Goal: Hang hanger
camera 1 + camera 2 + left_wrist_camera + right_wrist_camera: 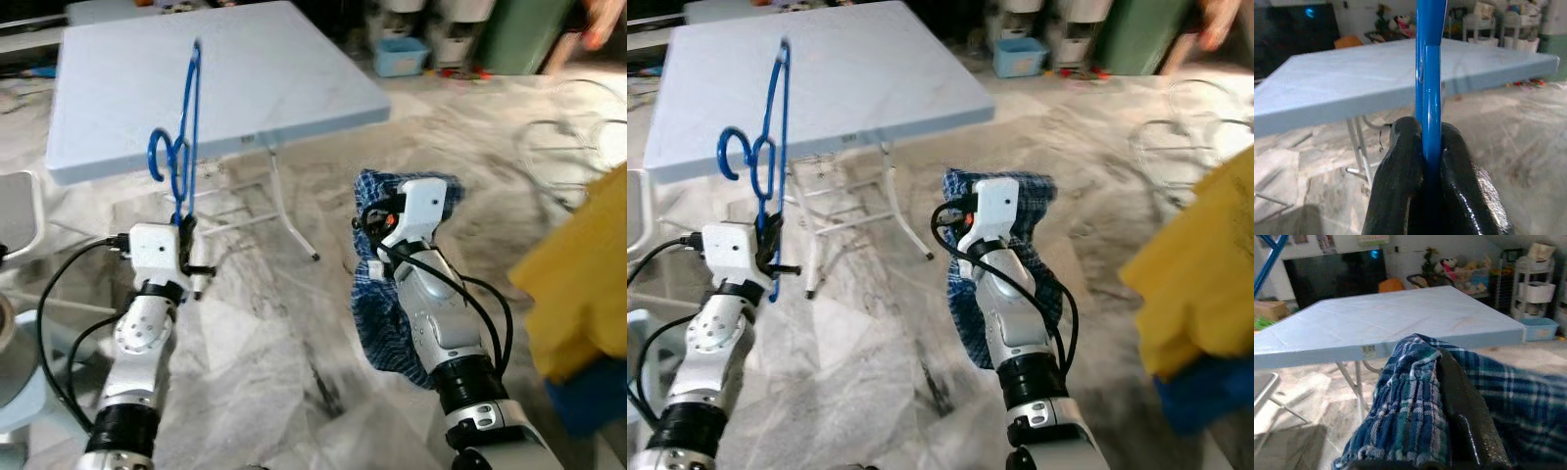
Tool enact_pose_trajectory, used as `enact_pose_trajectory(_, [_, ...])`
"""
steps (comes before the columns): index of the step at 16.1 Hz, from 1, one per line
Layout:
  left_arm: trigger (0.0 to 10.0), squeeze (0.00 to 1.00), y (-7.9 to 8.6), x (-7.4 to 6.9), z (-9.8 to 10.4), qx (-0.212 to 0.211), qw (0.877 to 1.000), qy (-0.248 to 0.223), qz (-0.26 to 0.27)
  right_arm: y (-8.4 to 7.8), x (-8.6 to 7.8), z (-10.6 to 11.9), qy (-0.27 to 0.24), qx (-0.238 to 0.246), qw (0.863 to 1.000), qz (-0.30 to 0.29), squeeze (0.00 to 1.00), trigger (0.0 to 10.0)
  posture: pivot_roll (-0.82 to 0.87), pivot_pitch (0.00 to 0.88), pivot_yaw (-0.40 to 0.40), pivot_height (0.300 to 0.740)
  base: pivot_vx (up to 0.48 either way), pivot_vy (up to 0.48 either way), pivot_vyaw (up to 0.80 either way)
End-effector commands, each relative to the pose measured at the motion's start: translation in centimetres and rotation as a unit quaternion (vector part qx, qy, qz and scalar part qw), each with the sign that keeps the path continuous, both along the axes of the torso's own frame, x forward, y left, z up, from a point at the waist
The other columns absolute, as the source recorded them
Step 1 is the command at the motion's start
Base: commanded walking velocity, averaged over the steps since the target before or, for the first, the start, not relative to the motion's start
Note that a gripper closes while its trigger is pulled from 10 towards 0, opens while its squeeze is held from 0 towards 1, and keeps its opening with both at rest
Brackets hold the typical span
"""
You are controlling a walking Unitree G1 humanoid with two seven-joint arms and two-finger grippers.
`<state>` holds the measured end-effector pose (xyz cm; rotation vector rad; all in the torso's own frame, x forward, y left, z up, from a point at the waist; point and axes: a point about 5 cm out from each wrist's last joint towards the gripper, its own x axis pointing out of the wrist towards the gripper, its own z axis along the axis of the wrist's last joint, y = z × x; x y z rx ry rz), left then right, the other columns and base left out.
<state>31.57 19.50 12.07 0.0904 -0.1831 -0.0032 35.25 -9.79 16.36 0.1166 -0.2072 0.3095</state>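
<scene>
hanger pinched in left hand; right hand grips plaid cloth.

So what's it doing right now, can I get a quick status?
Left gripper shut on blue hanger, held upright. Right gripper shut on plaid cloth. Folding table stands ahead; no rail visible.

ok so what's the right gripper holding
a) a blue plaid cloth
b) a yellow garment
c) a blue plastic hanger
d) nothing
a, the blue plaid cloth drapes from the right gripper, whose jaws are shut on it, while the blue plastic hanger is clamped upright in the left gripper.
</scene>
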Motion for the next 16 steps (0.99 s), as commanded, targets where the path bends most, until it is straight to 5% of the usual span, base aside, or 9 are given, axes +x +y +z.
enact_pose_trajectory(1, [10.0, 0.0, 0.0, -0.2, 0.0, -0.004, 1.0, 0.0, 0.005, -0.3, 0.2, 0.8, -0.01, 0.003, 1.0, -0.003, 0.0, 10.0, -0.02, 0.104, -0.01, 0.74, 0.48, 0.0, 0.76])
enact_pose_trajectory(6, [10.0, 0.0, 0.1, -0.7, 0.0, -0.007, 1.0, 0.006, 0.018, 0.0, 0.3, 0.9, -0.013, 0.003, 1.0, 0.004, 0.0, 10.0, -0.01, 0.106, -0.006, 0.74, 0.465, 0.0, 0.64])
enact_pose_trajectory(12, [10.0, 0.0, -0.3, 0.0, 0.6, -0.005, 1.0, 0.006, 0.008, -1.1, 0.8, 1.8, -0.022, 0.016, 0.999, -0.033, 0.0, 10.0, -0.03, 0.095, 0.005, 0.74, 0.461, 0.0, 0.0])
enact_pose_trajectory(16, [10.0, 0.0, -0.3, 0.0, 0.4, -0.006, 1.0, 0.011, 0.009, -1.3, 0.8, 1.6, -0.018, 0.014, 0.999, -0.034, 0.0, 10.0, -0.03, 0.099, -0.002, 0.74, 0.461, 0.0, -0.71])
